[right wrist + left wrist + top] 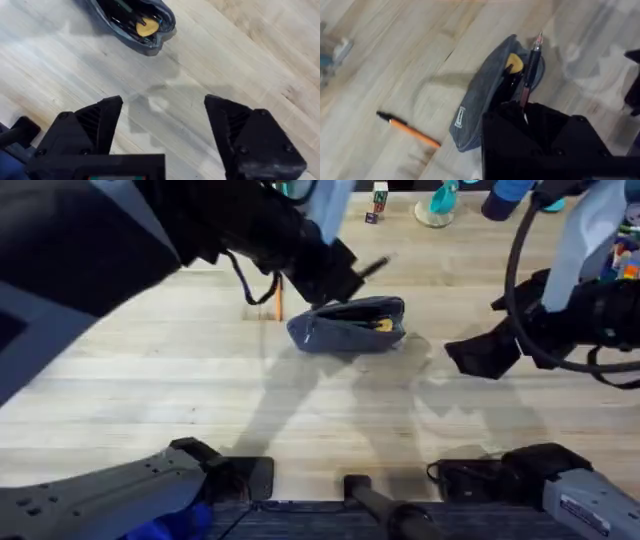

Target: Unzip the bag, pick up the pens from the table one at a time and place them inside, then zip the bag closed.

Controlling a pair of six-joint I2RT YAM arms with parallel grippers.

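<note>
Bag lies on the surface, zipper open, mouth gaping; a yellow item shows inside near one end. In the right wrist view the bag shows its dark interior, with the yellow item seated there.

Left hand hangs just above the bag's open mouth, fingers pinched on the black pen. In the left wrist view the black pen stands up from between the fingers, its tip out over the far end of the bag. The yellow item sits just beside the pen's shaft; whether the pen touches the bag's rim is hard to tell, as the hand hides the lower shaft.

Orange pen lies flat on the surface just beside the bag, on the side away from the right hand and partly under the left arm. In the left wrist view the orange pen rests apart from the bag, dark tip pointing away from it.

Right hand hovers off the bag's other end, apart from it, above bare surface. Its fingers are spread wide, nothing between them.
</note>
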